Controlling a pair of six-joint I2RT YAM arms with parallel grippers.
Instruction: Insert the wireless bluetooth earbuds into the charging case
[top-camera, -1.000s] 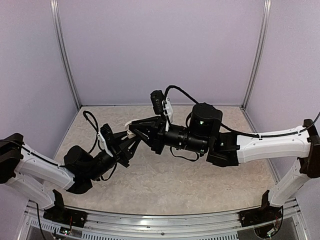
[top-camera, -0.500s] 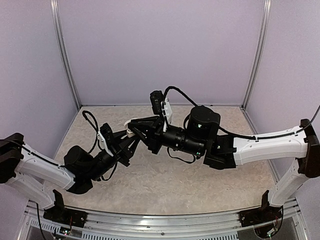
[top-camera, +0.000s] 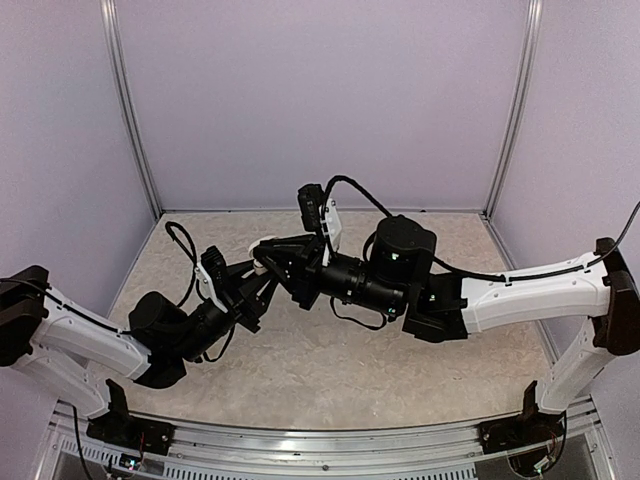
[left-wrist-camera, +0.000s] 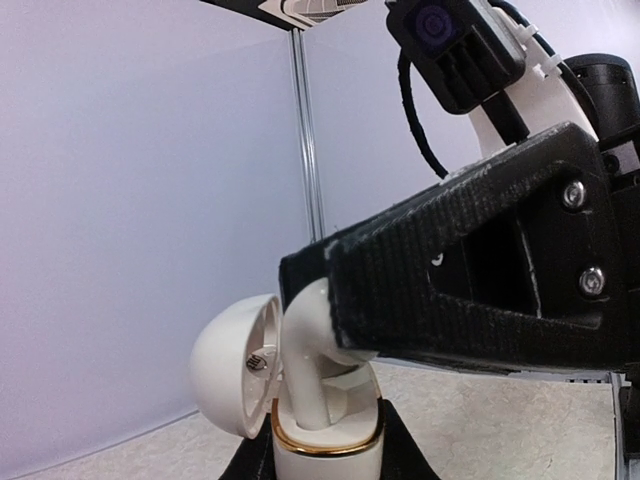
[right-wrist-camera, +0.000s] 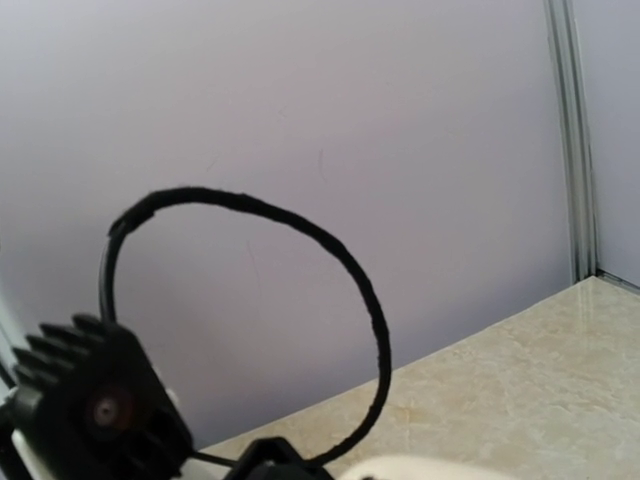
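Pinched narrow in the right gripper (top-camera: 274, 254): a small white rounded plastic earbud (left-wrist-camera: 305, 335), stem down inside a white oval gold-rimmed charging case (left-wrist-camera: 326, 442). Clamped tight on that case from below, the left gripper (top-camera: 256, 280). Domed white lid (left-wrist-camera: 235, 365) tipped open. Underneath, beige marbled table (top-camera: 400, 370).

White arm links (top-camera: 530, 290), black joints (top-camera: 400, 250); black textured fingers (left-wrist-camera: 470, 270), silver screws (left-wrist-camera: 573, 194); looped black cable (right-wrist-camera: 200, 192).

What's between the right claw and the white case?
A white earbud, stem in the open case, head in the right claw; left wrist view.
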